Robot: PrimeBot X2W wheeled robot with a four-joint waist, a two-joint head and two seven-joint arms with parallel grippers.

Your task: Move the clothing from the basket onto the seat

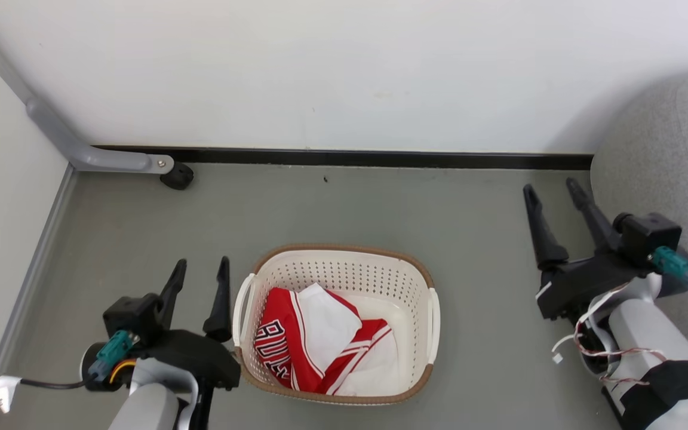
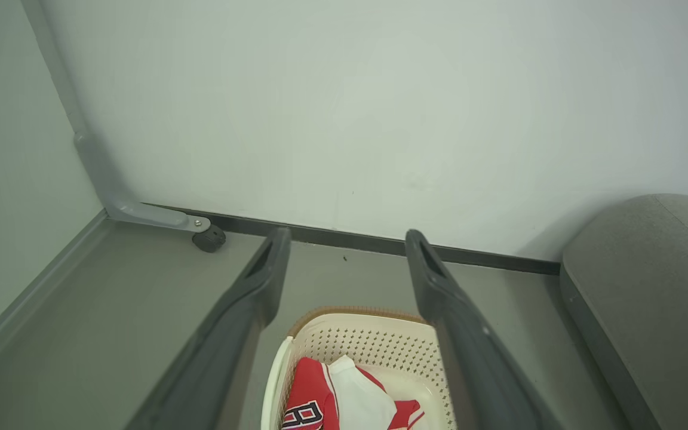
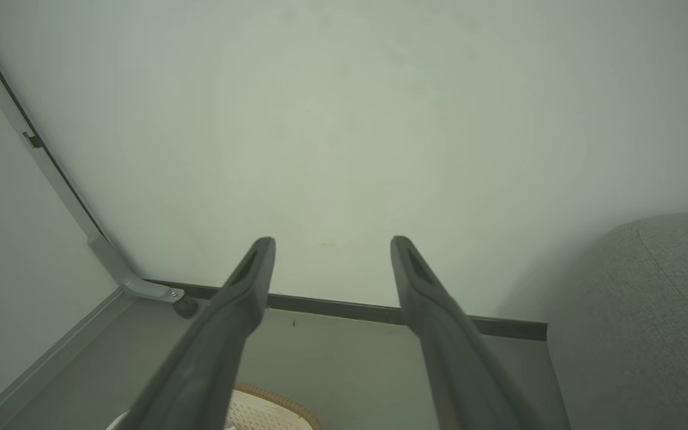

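Grey floor (image 1: 344,203), white wall behind, black skirting along the join. I log a grey metal bracket (image 1: 90,152) with a black foot in the left corner.

Item 1, the basket (image 1: 344,246): oval, cream, perforated, brown rim, white side handles. It stands on the floor between my two arms, near the left one.

Item 2, the clothing (image 1: 314,340): red and white shiny fabric with black-and-white lettering, crumpled in the near left part of the basket. All of it that I can see lies inside the rim. My left wrist view looks down on it between the fingers.

Item 3, the seat (image 1: 678,137): grey textured fabric, rounded edge, at the right side of the floor and well apart from the basket. I see no garment on the part that shows.

Progress, as I judge it: nothing moved across yet. The whole job is left: reach in, pinch the fabric, lift it clear and carry it right.

Item 4, left gripper (image 1: 202,261): fingers spread wide, nothing between them, hanging just beside the basket's left handle. I cannot tell whether it touches the handle.

Item 5, right gripper (image 1: 550,184): fingers likewise spread wide and empty, held above the floor just beside the seat's edge, well apart from the basket.
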